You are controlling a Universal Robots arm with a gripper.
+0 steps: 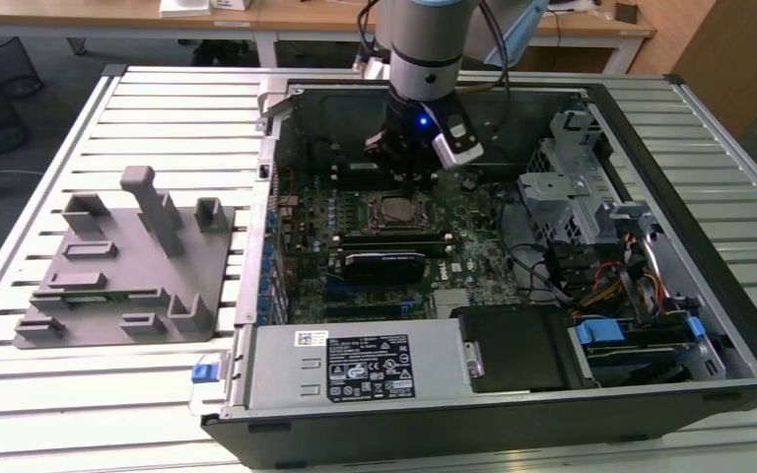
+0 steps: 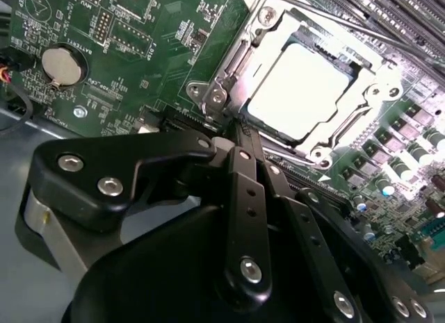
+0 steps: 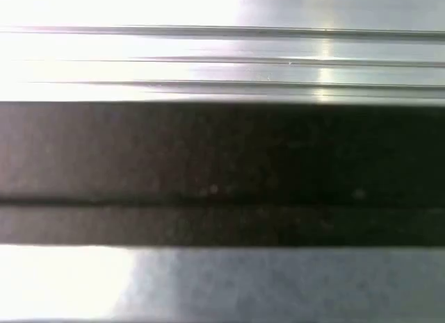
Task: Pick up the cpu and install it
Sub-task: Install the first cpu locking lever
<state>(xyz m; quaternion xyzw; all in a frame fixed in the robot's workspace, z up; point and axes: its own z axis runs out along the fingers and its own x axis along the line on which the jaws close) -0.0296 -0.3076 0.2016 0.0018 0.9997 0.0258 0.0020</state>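
cpu is seated in the motherboard socket inside the open computer case, silvery top up within the metal frame, gripper directly above the socket holding nothing, fingers together by the socket's edge in the second wrist view.

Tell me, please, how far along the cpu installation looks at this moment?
Mostly done, it seems. The cpu already lies flat inside the metal frame of the motherboard socket, so pick-up and placing look finished. The hand hangs just above the socket inside the open computer case, with nothing seen in its grip. I cannot tell whether the socket's retention frame is latched, so that may be left.
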